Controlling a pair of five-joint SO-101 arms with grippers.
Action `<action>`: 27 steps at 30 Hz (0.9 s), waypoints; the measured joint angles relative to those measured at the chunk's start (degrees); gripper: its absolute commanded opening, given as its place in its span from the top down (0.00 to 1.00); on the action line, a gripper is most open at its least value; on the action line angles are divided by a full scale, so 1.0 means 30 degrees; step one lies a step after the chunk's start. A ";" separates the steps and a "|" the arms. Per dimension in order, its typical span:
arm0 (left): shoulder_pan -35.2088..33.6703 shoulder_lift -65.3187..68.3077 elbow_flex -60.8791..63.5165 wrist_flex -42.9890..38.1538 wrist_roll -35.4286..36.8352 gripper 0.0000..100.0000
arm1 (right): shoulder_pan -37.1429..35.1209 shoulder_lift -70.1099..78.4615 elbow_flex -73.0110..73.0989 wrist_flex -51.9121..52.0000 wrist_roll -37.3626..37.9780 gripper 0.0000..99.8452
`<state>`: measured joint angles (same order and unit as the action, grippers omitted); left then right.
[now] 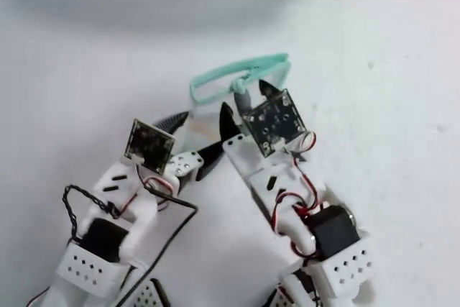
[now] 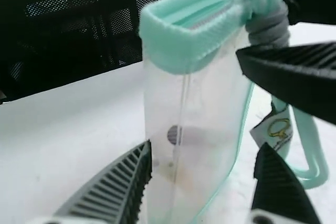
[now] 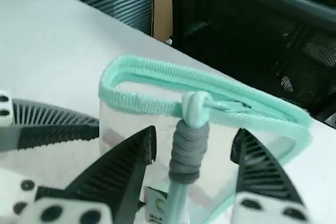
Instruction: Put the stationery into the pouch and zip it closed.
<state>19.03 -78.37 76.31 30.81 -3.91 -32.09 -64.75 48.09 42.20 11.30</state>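
At the lower left of the high view, the left arm angles up toward the middle of the white table [image 1: 79, 55]. Its left gripper [image 2: 203, 156] is spread wide and released, and the clear pouch [image 2: 210, 98] stands upright between the fingers. One finger touches the plastic wall, and the other sits just beside it with a gap lower down. We judge this is a brace rather than a pinch, placed so the pouch cannot slide or tip when the zip is drawn. The pouch sits just above the centre of the high view, between the two grippers. Its mint zipper band [image 3: 157, 74] gapes in a loop, so the mouth is not yet zipped. A thin line and a dark round spot show through the wall, but we cannot tell what stationery they are. Further right, the grey-wrapped zipper pull [image 3: 186, 153] hangs down from the band. The right gripper [image 3: 194, 132] straddles it with jaws well apart, a gap on each side, grasping nothing. We judge it is lined up to close on the pull.
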 measured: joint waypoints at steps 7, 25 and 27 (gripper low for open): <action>0.0000 0.0000 0.0000 0.0000 0.0000 0.69 | 0.0029 0.0000 -0.0029 0.0234 -0.0059 0.98; -0.2168 0.0000 0.0000 -0.0850 0.0000 0.66 | 0.2227 -0.0059 -0.5187 0.8879 0.3253 0.98; -0.2139 0.0000 0.0000 -0.0850 -0.0352 0.66 | 0.2374 -0.0059 -0.5275 0.9319 0.3516 0.98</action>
<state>12.62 -78.37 76.31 28.26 -4.97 -24.97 -64.92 32.26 70.15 21.85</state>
